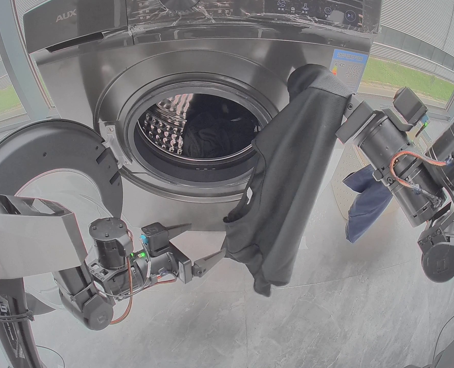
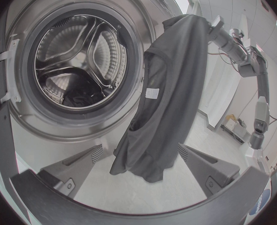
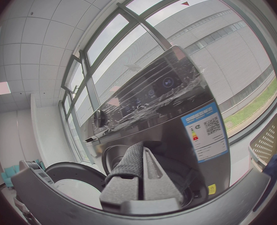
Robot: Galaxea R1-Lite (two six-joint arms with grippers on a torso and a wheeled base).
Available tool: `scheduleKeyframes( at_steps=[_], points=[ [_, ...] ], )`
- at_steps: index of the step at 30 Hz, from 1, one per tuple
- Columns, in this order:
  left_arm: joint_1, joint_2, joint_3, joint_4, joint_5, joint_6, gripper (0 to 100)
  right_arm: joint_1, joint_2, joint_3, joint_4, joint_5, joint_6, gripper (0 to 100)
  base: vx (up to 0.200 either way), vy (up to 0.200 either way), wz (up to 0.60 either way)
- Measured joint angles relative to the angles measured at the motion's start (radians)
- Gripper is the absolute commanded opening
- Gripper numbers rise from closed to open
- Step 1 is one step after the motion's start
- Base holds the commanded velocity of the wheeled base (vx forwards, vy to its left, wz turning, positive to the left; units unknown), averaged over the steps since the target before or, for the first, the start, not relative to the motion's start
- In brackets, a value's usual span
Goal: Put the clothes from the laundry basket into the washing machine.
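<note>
A silver-grey front-loading washing machine [image 1: 196, 52] stands before the robot. Its round glass-and-metal door [image 1: 48, 154] is swung wide open to the robot's left, close above the left arm. Inside the shiny perforated steel drum [image 1: 160, 123] a heap of dark clothes [image 1: 216, 134] lies on the bottom towards the back.

The right gripper [image 1: 345, 100] is up beside the machine's upper right corner, just under the blue-and-white sticker [image 1: 348, 67]. Its two fingers are clenched on the top of a black short-sleeved cloth garment [image 1: 293, 169]. In the right wrist view the fabric is bunched over one finger and pinched between the two. The garment hangs straight down in long folds, clear of the grey floor [image 1: 339, 307], and it covers the right edge of the door ring. It is outside the drum, in front of the machine's face. A small white label [image 2: 152, 93] shows inside its neck.

The left gripper [image 1: 202, 242] is low, below the door opening, with its fingers spread apart and nothing between them. Its tips are just beside the garment's lower hem. Whether one of them touches the cloth cannot be told.

At the machine's right side, behind the right arm, stands a beige perforated plastic laundry basket [image 1: 341, 177]. A navy blue cloth [image 1: 365, 200] hangs over its rim. Tall windows [image 3: 119, 38] rise behind the machine.
</note>
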Motion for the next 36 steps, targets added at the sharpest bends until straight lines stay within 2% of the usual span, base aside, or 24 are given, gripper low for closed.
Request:
scheduleKeyframes(
  at_steps=[6, 11, 23, 28, 36],
  points=[
    [-0.001, 0.058, -0.129, 0.000, 0.024, -0.023, 100, 0.061, -0.001, 0.005, -0.004, -0.004, 0.000, 0, 0.000, 0.000, 0.00],
    [-0.004, 0.115, -0.198, 0.000, 0.029, -0.031, 100, 0.095, -0.001, 0.013, -0.016, -0.004, 0.000, 0, 0.000, 0.000, 0.00],
    [-0.047, 0.176, -0.244, 0.000, 0.033, -0.031, 100, 0.105, 0.003, 0.016, -0.017, -0.004, 0.000, 0, 0.000, 0.000, 0.00],
    [-0.050, 0.196, -0.284, 0.000, 0.046, -0.031, 100, 0.105, 0.004, 0.017, -0.017, -0.003, 0.000, 0, 0.000, 0.000, 0.00],
    [-0.056, 0.232, -0.321, 0.000, 0.040, -0.031, 100, 0.105, 0.004, 0.017, -0.017, -0.002, 0.001, 0, 0.000, 0.000, 0.00]
  ],
)
